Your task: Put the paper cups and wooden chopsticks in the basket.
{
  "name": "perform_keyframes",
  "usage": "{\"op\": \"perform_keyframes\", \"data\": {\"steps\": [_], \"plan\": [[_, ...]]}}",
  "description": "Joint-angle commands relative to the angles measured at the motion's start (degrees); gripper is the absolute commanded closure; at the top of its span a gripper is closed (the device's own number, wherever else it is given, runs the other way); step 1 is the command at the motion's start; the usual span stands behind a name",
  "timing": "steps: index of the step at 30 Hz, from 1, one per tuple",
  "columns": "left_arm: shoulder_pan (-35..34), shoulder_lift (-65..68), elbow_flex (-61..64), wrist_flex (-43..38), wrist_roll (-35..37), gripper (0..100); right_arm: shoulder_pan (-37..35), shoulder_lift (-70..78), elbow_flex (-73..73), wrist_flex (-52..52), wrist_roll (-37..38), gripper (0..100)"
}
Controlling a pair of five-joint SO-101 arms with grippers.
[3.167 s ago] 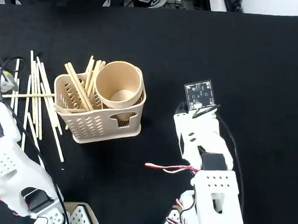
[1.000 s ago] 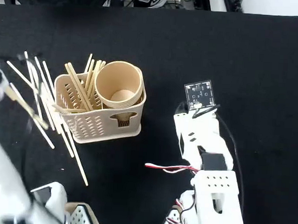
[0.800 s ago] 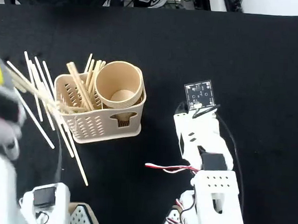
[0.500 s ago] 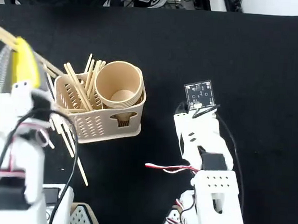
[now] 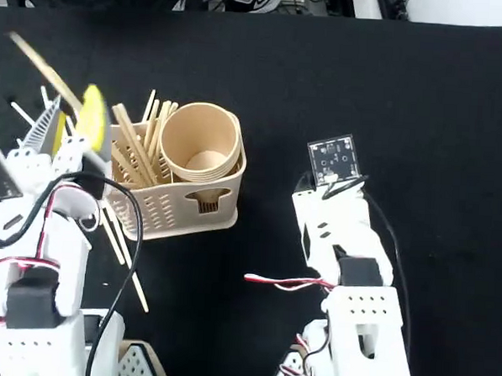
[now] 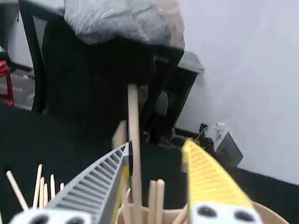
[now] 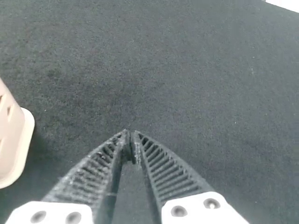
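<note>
One basket point(image 5: 182, 210) stands toward the left edge of the black tabletop point(image 5: 366, 76). It holds one stack of paper cups point(image 5: 199, 139), whose number cannot be told, beside roughly half a dozen upright chopsticks point(image 5: 134, 144). At least four loose chopsticks point(image 5: 133, 274) lie on the tabletop along the basket's left side, partly under the left arm. The left hand point(image 5: 73, 101) is spread open above them. The left wrist view adds two raised chopsticks point(image 6: 134, 140) lying against the grey finger point(image 6: 93, 186). The right wrist view shows the right hand point(image 7: 128, 137) clenched on nothing over bare tabletop, near a basket corner.
</note>
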Motion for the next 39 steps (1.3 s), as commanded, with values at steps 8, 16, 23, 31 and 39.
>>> {"op": "perform_keyframes", "data": {"steps": [8, 16, 23, 31, 39], "plan": [[-0.66, 5.45, -26.77, 30.51, -0.44, 75, 0.62, -0.48, -0.84, -1.32, 0.44, 98.5], [-20.00, 27.60, -33.36, 36.92, -0.18, 74, 0.62, -0.48, -0.84, -1.32, 0.44, 98.5], [-27.38, 47.30, -33.36, 30.68, -0.09, 74, 0.62, -0.48, -0.84, -1.32, 0.44, 98.5], [-27.47, 75.96, -41.98, 22.59, -0.35, 74, 0.62, -0.48, -0.84, -1.32, 0.44, 98.5], [-27.56, 102.15, -63.69, 29.63, -0.53, 75, 0.62, -0.48, -0.84, -1.32, 0.44, 98.5]]}}
